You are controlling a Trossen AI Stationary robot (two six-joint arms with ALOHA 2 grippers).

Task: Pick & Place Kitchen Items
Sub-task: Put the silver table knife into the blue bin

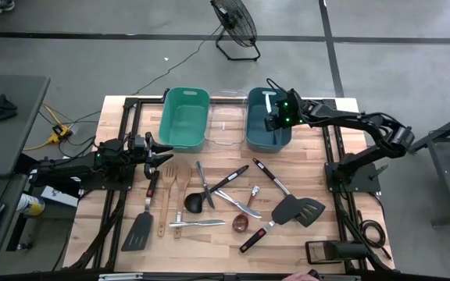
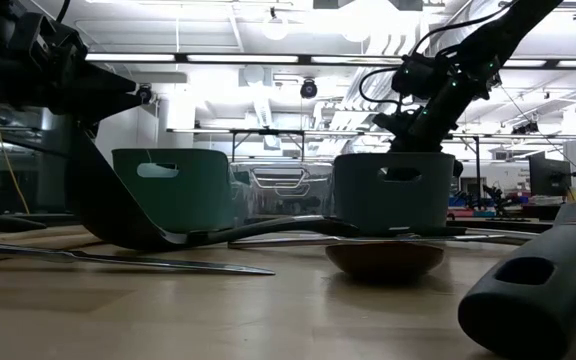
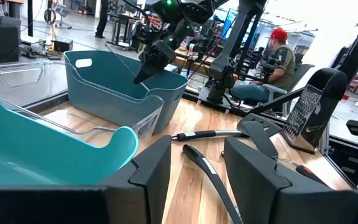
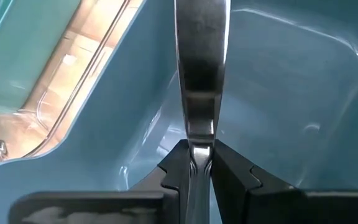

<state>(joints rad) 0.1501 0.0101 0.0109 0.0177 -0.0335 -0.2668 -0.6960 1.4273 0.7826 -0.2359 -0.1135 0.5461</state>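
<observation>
My right gripper (image 1: 274, 117) is over the blue bin (image 1: 256, 136), shut on a slim silver utensil (image 4: 199, 68) that sticks out ahead of it above the bin's inside. My left gripper (image 1: 159, 151) is open and empty, well above the table by the green bin's (image 1: 183, 117) near left corner. In the left wrist view its fingers (image 3: 194, 171) frame a black curved handle (image 3: 209, 177) that lies on the table ahead. The other utensils lie flat on the wood: a red-handled black spatula (image 1: 142, 225), wooden spoons (image 1: 175, 187), a black ladle (image 1: 196, 201), silver cutlery (image 1: 241, 204) and a slotted black spatula (image 1: 298, 209). My right gripper pinches the silver utensil's narrow part (image 4: 199, 144) between its two fingers. The fingers lie along the utensil, whose wider flat part runs on ahead of them. The utensil is lifted clear, over the blue bin's inside. Which end it holds cannot be told.
A clear bin (image 1: 225, 117) stands between the green and blue bins at the table's far side. A dark handled tool (image 1: 338, 250) lies at the near right corner. A person in a red cap (image 3: 278, 56) sits beyond the table.
</observation>
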